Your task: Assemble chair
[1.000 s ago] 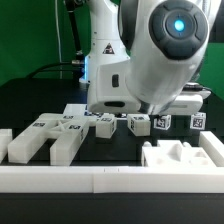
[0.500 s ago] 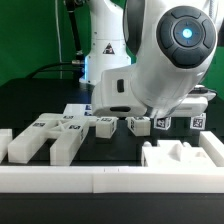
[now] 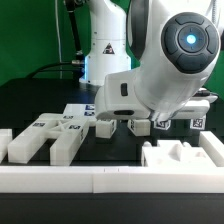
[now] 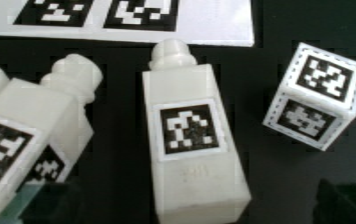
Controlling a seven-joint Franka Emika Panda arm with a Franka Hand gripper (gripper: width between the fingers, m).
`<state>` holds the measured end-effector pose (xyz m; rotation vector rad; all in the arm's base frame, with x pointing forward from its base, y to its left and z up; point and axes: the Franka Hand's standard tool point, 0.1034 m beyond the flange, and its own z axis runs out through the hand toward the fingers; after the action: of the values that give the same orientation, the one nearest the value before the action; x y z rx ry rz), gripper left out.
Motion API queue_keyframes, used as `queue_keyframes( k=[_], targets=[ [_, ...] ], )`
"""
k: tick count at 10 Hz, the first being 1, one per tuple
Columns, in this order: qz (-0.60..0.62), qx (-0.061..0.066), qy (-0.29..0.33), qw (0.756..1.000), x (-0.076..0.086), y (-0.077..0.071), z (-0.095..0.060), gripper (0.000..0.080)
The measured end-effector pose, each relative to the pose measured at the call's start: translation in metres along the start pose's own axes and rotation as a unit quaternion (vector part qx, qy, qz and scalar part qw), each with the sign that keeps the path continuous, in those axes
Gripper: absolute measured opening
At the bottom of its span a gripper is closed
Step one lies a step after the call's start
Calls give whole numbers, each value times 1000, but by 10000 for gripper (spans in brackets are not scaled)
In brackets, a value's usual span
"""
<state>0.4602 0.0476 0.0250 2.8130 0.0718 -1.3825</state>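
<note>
Hovering over a bar (image 4: pixel 194 120), pincer (image 4: pixel 193 200) spread wide.
Straddling it without touching; block (image 4: pixel 317 95) off one finger, two more pieces (image 4: pixel 33 120) off the other, marker board (image 4: pixel 122 18) ahead.
</note>
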Motion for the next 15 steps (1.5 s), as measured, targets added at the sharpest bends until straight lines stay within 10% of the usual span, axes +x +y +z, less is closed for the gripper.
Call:
queue_keyframes(
  k=[6, 10, 15],
  targets=[
    [-1, -3, 4, 1000, 5, -2, 23, 649],
    [-1, -3, 4, 1000, 5, -2, 22, 295],
    [-1, 0, 7, 1000, 6, 1, 5, 295]
  ],
)
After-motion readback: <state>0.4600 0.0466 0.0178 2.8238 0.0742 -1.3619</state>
